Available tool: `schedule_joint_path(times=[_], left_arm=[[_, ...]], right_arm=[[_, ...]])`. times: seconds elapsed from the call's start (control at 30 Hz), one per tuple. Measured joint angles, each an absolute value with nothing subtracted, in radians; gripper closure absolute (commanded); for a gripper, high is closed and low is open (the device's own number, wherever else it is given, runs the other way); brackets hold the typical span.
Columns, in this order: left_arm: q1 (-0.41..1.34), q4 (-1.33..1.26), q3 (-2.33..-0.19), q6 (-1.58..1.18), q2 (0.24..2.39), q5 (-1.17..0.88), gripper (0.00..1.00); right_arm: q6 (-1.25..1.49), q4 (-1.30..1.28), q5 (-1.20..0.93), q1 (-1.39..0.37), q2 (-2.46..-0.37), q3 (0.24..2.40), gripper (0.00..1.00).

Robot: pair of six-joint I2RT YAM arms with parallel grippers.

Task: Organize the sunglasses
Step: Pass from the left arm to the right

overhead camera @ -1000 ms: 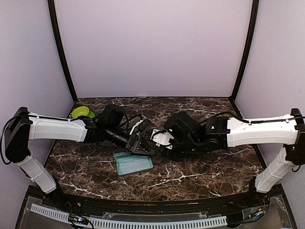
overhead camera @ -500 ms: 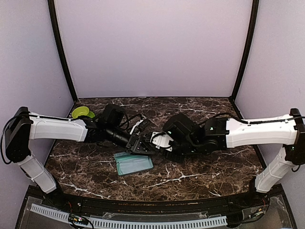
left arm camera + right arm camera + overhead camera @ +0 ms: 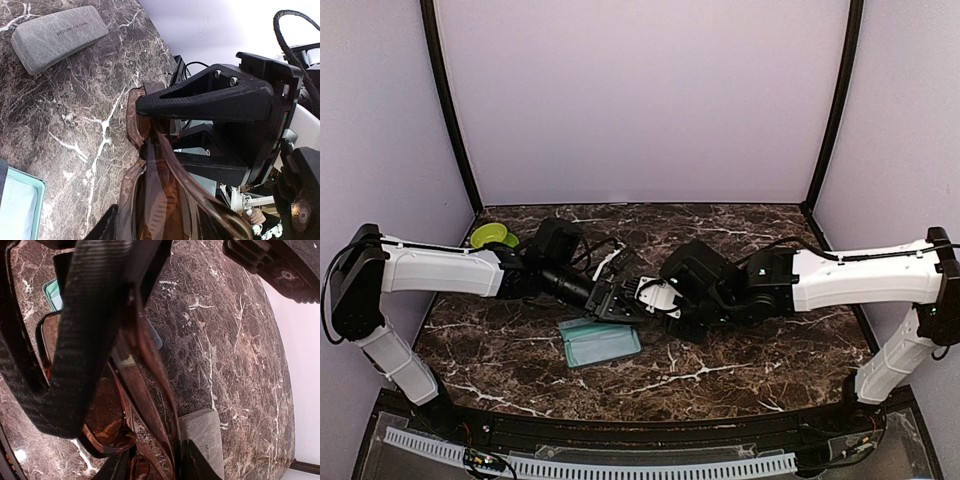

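Observation:
One pair of sunglasses (image 3: pixel 131 112) with dark reddish-brown lenses hangs above the marble table (image 3: pixel 740 360) at mid-table. My left gripper (image 3: pixel 155 220) is shut on it, fingers on either side of the folded frame. My right gripper (image 3: pixel 155 465) meets it from the right and is closing on the same pair, its fingertips (image 3: pixel 192 462) flanking the lens (image 3: pixel 102 415) and the folded temples. In the top view the left gripper (image 3: pixel 617 303) and right gripper (image 3: pixel 655 298) nearly touch, and the pair is mostly hidden between them.
A grey textured case (image 3: pixel 57 37) lies shut on the table behind the grippers, also in the right wrist view as the case (image 3: pixel 205 432). An open teal-lined glasses case lies just in front of the grippers. A green bowl (image 3: pixel 493 236) sits far left.
My right gripper has stayed beside the left gripper and its jaws have narrowed onto the sunglasses. The left arm has held still.

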State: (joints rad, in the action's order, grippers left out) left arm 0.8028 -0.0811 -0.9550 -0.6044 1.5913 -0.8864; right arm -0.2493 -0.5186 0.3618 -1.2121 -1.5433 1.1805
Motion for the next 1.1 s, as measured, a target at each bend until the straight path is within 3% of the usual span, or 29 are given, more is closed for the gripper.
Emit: schedule_joint_path(times=[0.2, 0.3, 0.73, 1.1], left_arm=[[0.803, -0.083, -0.955, -0.603, 1.591, -0.879, 0.35], [0.803, -0.08, -0.953, -0.598, 1.589, -0.879, 0.29], [0.803, -0.079, -0.919, -0.574, 1.565, -0.872, 0.22], [0.765, -0.093, -0.825, -0.481, 1.388, -0.748, 0.21]], right_arm=[[-0.237, -0.516, 0.364, -1.21, -1.543, 1.176, 0.68], [-0.224, -0.511, 0.374, -1.202, -1.543, 1.17, 0.69], [-0.198, -0.493, 0.376, -1.179, -1.54, 1.137, 0.7], [-0.162, -0.5, 0.245, -1.153, -1.509, 1.119, 0.7]])
